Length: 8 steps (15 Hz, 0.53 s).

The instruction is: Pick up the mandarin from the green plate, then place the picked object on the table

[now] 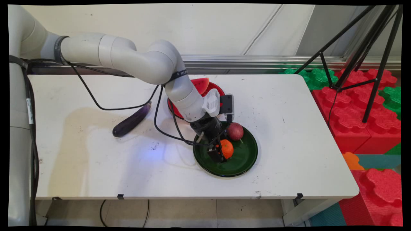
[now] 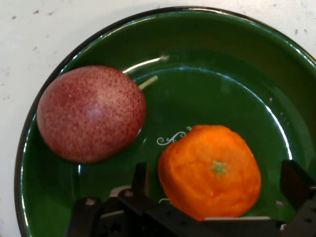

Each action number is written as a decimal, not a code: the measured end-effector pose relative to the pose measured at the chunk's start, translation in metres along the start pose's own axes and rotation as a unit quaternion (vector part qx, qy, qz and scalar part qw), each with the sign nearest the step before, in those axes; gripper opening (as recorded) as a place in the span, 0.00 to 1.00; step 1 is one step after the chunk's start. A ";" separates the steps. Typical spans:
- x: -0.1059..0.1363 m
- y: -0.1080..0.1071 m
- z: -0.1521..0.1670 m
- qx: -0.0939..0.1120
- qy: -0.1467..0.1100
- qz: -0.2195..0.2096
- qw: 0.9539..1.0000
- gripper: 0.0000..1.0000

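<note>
Green glazed plate (image 1: 247,160) near the table's (image 1: 289,128) front edge holds two fruits: a tangerine (image 1: 227,148) and, just beside it toward the wall, a speckled dark-red passion fruit (image 1: 235,131). In the hand view the tangerine's (image 2: 210,170) small green stem scar faces the camera, so its axis runs up toward the hand; the passion fruit (image 2: 91,113) has a thin pale stem pointing toward the plate's (image 2: 222,64) middle. A white scroll ornament is painted on the plate's floor between the two fruits; no lettering can be read on it. The gripper (image 1: 221,153) is down over the plate, its fingers spread wide with one on either side of the tangerine, which sits between them; whether the pads (image 2: 295,180) touch the peel cannot be told. Behind the arm sits a red plate (image 1: 213,88) carrying a watermelon slice (image 1: 199,84). An eggplant (image 1: 132,119) lies well apart to the left, its long axis slanting from near-left to far-right. Bare table stretches to the plate's right.
</note>
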 end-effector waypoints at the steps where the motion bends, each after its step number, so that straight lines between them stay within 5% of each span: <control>1: 0.000 0.000 0.001 0.000 0.000 0.000 1.000 1.00; 2: 0.000 0.000 0.001 0.000 0.001 0.000 1.000 1.00; 3: 0.001 0.000 0.002 0.000 0.001 0.000 1.000 0.00; 8: 0.001 -0.001 0.003 0.002 0.001 0.003 1.000 0.00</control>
